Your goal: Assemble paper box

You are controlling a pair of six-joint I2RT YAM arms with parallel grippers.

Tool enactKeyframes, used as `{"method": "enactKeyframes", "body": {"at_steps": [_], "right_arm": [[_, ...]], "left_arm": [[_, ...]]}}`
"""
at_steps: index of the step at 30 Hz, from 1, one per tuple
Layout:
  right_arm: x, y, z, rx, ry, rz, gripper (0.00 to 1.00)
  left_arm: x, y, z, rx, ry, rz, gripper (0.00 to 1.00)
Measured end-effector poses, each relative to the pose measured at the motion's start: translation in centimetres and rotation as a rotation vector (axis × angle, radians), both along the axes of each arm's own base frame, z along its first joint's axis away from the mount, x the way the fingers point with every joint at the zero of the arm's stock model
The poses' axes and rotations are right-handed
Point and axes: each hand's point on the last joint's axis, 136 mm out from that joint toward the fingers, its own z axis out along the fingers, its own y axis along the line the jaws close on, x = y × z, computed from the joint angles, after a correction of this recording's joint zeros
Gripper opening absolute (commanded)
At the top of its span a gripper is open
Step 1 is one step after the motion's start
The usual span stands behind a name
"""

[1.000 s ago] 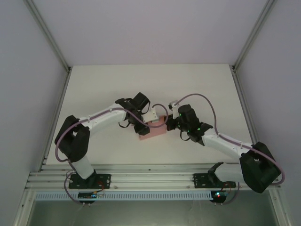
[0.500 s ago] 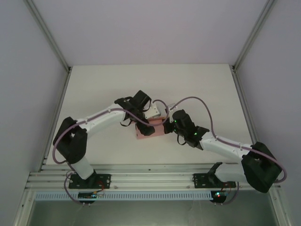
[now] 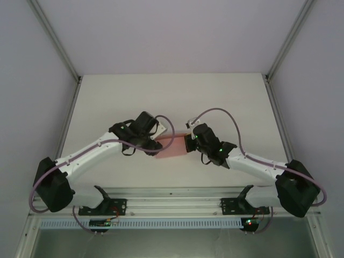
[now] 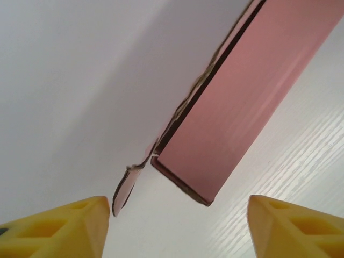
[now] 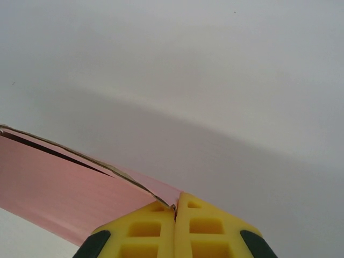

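The paper box [image 3: 173,146] is being held near the middle of the worktop [image 3: 107,102], between the two grippers. It is showing as a shallow pink sleeve that is not yet closed at its ends. In the right wrist view, a thin edge of the pink card is being pinched at one end by the right gripper [image 5: 175,210], whose yellow fingers [image 5: 145,231] are being pressed tightly together on it. In the left wrist view, the left gripper [image 4: 180,223] is being held spread wide just short of the box's other end, with nothing between its fingers. A small loose tab [image 4: 124,191] is hanging beside that open end. Whether the box is resting on the worktop or being carried slightly above it cannot be told.

The step in hand is judged to be the closing of that near end. It is being set up well if the box is anchored firmly by the right gripper while the tab is approached squarely by the left. The tab is best taken close to its crease, so that the thin card is folded along the scored line and not buckled. Light pressure is advised, since the sleeve is being judged easy to crush. A twist between the two grippers is being counted as the main risk, because the seam could be pulled open.
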Motion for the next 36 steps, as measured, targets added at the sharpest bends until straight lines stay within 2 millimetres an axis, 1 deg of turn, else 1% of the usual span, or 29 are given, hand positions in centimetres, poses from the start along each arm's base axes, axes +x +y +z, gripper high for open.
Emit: {"method": "enactKeyframes", "body": {"at_steps": [2,6,7,8,11,14,16,17,19,22,24,25,28,31,36], "right_arm": [[0.0,0.1,0.0,-0.002,0.001,0.002,0.0],[0.0,0.2,0.0,-0.007,0.0,0.011,0.0],[-0.1,0.2,0.0,-0.01,0.0,0.013,0.0],[-0.1,0.2,0.0,-0.011,0.001,0.014,0.0],[-0.1,0.2,0.0,-0.013,0.002,0.015,0.0],[-0.1,0.2,0.0,-0.018,0.003,0.016,0.0],[-0.1,0.2,0.0,-0.02,0.005,0.015,0.0],[-0.1,0.2,0.0,-0.021,0.006,0.015,0.0],[-0.1,0.2,0.0,-0.021,0.005,0.015,0.0],[-0.1,0.2,0.0,-0.023,0.004,0.018,0.0],[-0.1,0.2,0.0,-0.023,0.004,0.018,0.0],[-0.1,0.2,0.0,-0.023,0.004,0.018,0.0],[-0.1,0.1,-0.1,-0.032,0.003,0.015,0.0],[-0.3,0.1,-0.1,-0.048,-0.001,0.007,0.0],[-0.8,0.3,-0.1,-0.096,-0.014,-0.009,0.0]], "left_arm": [[0.2,0.2,0.0,0.0,-0.004,0.02,0.65],[0.9,1.0,0.1,0.005,-0.012,0.062,0.59],[1.1,1.2,0.1,0.005,-0.013,0.074,0.57],[1.4,1.4,0.1,0.006,-0.013,0.084,0.52],[1.8,1.9,-0.1,0.006,-0.007,0.103,0.5],[1.6,1.5,-0.3,-0.009,0.011,0.089,0.48],[1.6,1.1,-0.2,-0.023,0.013,0.073,0.42],[1.6,1.0,-0.2,-0.029,0.012,0.07,0.37],[1.7,0.7,-0.3,-0.032,0.016,0.06,0.34],[1.7,0.5,-1.2,-0.019,0.041,0.058,0.19],[1.8,0.5,-1.8,-0.008,0.056,0.064,0.02],[1.9,0.4,-1.9,-0.006,0.062,0.068,0.0],[2.2,0.2,-1.5,-0.016,0.063,0.084,0.0],[2.1,0.0,-1.2,-0.042,0.086,0.119,0.0],[1.7,0.0,-1.5,-0.108,0.176,0.263,0.0]]}}
